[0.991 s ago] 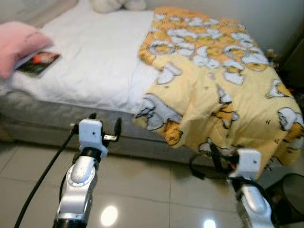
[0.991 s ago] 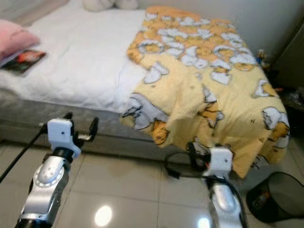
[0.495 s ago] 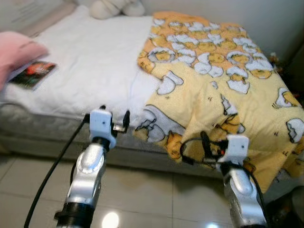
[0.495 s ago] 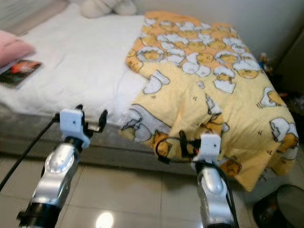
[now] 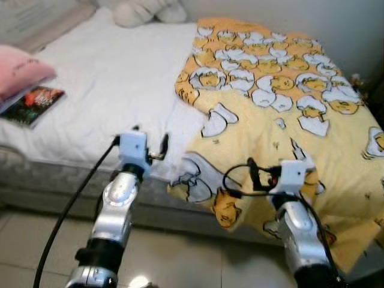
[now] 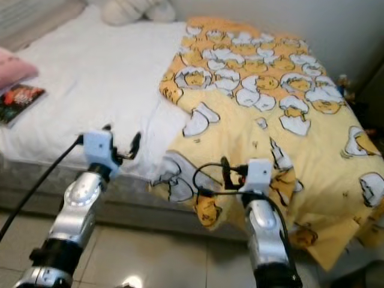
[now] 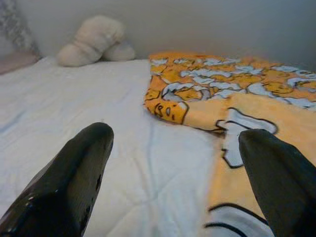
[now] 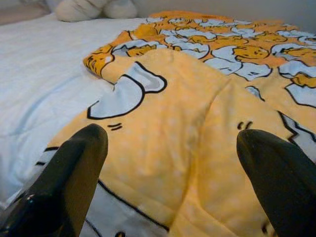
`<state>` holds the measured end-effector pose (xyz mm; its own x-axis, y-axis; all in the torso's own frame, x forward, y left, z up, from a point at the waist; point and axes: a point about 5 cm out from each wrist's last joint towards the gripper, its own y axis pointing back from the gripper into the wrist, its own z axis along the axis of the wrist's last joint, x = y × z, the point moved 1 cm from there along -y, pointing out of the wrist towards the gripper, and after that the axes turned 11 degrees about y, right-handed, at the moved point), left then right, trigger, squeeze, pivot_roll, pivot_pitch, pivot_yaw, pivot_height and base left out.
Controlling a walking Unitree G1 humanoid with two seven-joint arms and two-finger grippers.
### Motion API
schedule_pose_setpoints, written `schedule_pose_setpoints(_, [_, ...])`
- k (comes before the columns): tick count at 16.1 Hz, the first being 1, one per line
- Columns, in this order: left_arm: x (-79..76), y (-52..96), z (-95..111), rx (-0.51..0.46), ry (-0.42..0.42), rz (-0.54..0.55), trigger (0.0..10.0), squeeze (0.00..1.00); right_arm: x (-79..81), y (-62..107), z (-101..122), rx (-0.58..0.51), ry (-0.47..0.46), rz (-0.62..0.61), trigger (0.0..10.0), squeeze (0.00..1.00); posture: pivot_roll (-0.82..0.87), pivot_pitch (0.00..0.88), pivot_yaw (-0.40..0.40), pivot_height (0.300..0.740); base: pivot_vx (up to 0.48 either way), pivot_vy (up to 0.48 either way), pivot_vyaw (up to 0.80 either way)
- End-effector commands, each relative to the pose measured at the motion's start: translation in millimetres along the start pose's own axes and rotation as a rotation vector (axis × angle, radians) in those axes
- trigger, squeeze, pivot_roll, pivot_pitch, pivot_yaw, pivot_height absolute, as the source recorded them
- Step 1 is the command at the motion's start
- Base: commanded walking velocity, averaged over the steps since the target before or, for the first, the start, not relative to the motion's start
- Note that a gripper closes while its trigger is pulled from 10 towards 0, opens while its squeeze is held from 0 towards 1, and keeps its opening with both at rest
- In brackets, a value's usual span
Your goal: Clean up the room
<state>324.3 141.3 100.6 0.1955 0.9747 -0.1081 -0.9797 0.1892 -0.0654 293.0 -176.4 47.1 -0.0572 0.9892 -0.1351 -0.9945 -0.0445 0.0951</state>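
Blanket point(image 5: 288, 114): soft matt cloth, yellow with printed cartoon figures — rumpled at its edge. Sheet point(image 5: 114, 90): white quilted fabric, matt; floor tiles point(image 5: 174, 264) glossy, reflective. Arm casings point(image 5: 117, 201) brushed silver metal — fingers point(image 7: 74, 173) smooth black plastic, slight sheen.

A: What do both arms share?
B: Silver jointed tubes, white wrist blocks, black cables.

A: And the left gripper point(image 7: 182, 163) and right gripper point(image 8: 170, 168)?
B: Glossy black, rounded fingertips point(image 7: 79, 170).
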Motion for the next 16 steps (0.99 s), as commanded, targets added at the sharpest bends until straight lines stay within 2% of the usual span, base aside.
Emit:
schedule_pose_setpoints(1, [-15.4,-8.0,3,-0.017,-0.001,-0.051,10.0,0.00,-10.5,0.5,-2,0.004,0.015,-0.030,10.0,0.00,0.08,0.000,-0.040,0.740,0.480,0.000,0.00])
schedule_pose_setpoints(2, [-11.3,-11.7,1,0.006,-0.061,-0.029,10.0,0.00,-7.1,-3.5,0,0.001,0.024,-0.025,10.0,0.00,0.08,0.000,-0.036,0.740,0.394,0.000,0.00])
schedule_pose_setpoints(3, [-8.8,-14.3,-1,0.025,-0.082,-0.032,10.0,0.00,-5.1,-5.7,1,0.000,0.014,-0.028,10.0,0.00,0.08,0.000,-0.025,0.740,0.000,0.000,-0.80])
schedule_pose_setpoints(4, [-8.2,-14.8,-2,0.029,-0.073,-0.036,10.0,0.00,-4.8,-6.1,1,0.002,0.008,-0.031,10.0,0.00,0.08,0.000,-0.025,0.740,0.000,0.000,-0.80])
schedule_pose_setpoints(6, [-5.5,-19.9,-2,0.046,-0.056,-0.043,10.0,0.00,-1.8,-5.8,-1,0.003,0.001,-0.022,10.0,0.00,0.07,0.000,-0.010,0.740,0.000,0.480,-0.79])
schedule_pose_setpoints(8, [-7.6,-29.5,-6,0.103,-0.107,-0.058,10.0,0.00,-1.1,-6.0,-4,0.008,-0.015,-0.040,10.0,0.00,0.06,0.000,0.004,0.740,0.000,0.240,-0.78])
schedule_pose_setpoints(10, [-12.3,-32.9,-9,0.114,-0.112,-0.087,10.0,0.00,-1.3,-3.5,-5,0.008,-0.027,-0.054,10.0,0.00,0.05,0.000,0.008,0.740,0.000,0.000,-0.78])
schedule_pose_setpoints(11, [-14.8,-34.6,-12,0.115,-0.153,-0.087,10.0,0.00,-0.8,0.2,-8,0.016,-0.029,-0.055,10.0,0.00,0.05,0.000,0.003,0.740,0.000,0.000,-0.78])
schedule_pose_setpoints(12, [-11.2,-37.3,-19,0.136,-0.199,-0.016,10.0,0.00,0.2,8.3,-15,0.037,-0.028,-0.050,10.0,0.00,0.02,0.000,-0.007,0.740,0.000,0.000,-0.78])
schedule_pose_setpoints(13, [-10.5,-38.0,-19,0.128,-0.221,-0.002,10.0,0.00,0.3,10.5,-16,0.041,-0.025,-0.047,10.0,0.00,0.01,0.000,-0.009,0.740,0.000,0.000,-0.77])
schedule_pose_setpoints(15, [-15.3,-38.0,-25,0.137,-0.182,0.044,10.0,0.00,-4.6,32.6,-20,0.029,0.022,-0.035,10.0,0.00,-0.06,0.000,-0.026,0.740,0.000,0.000,-0.69])
schedule_pose_setpoints(16, [-20.1,-38.8,-27,0.140,-0.192,0.053,10.0,0.00,-6.5,39.5,-20,0.033,0.042,-0.032,10.0,0.00,-0.09,0.000,-0.039,0.740,0.000,0.000,0.00])
